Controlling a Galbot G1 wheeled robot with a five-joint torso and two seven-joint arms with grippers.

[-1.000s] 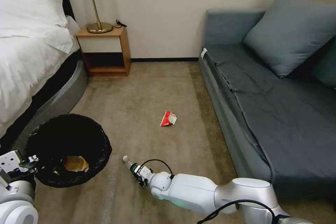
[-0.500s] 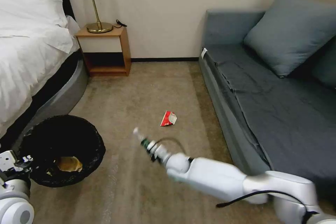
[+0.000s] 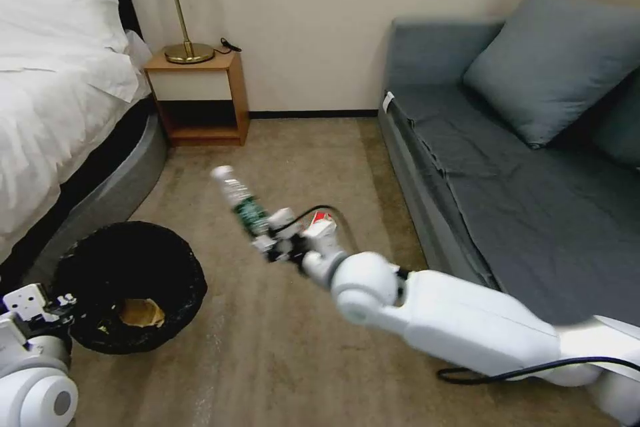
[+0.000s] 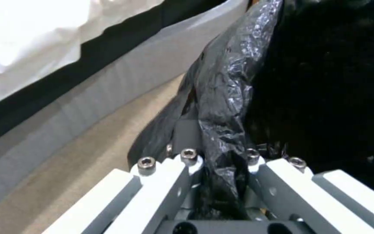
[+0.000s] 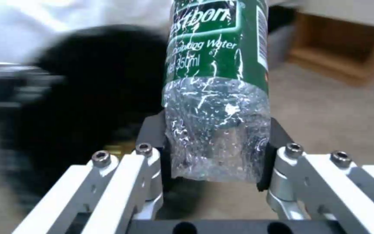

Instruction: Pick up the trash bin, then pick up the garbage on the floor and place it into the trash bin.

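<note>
Having risen off the carpet toward frame centre, the right end effector [image 3: 267,238] clamped the bottle [image 3: 239,200], while the left end effector [image 4: 221,169] pinched the trash bin [image 3: 130,283] liner, readying the drop.

Open carpet [image 3: 280,360] is seen between the bed [image 3: 60,120] on the left and the sofa [image 3: 507,187] on the right, and this lane is closed at the far end by the nightstand [image 3: 200,97] and the wall. The middle of the lane is crossed by the right arm [image 3: 460,320], whose right gripper [image 3: 267,237] is closed on the bottle [image 3: 241,203] above the floor. The near left part is taken by the trash bin [image 3: 130,287], held at its rim by the left gripper [image 3: 40,310], just beside the bed base.
</note>
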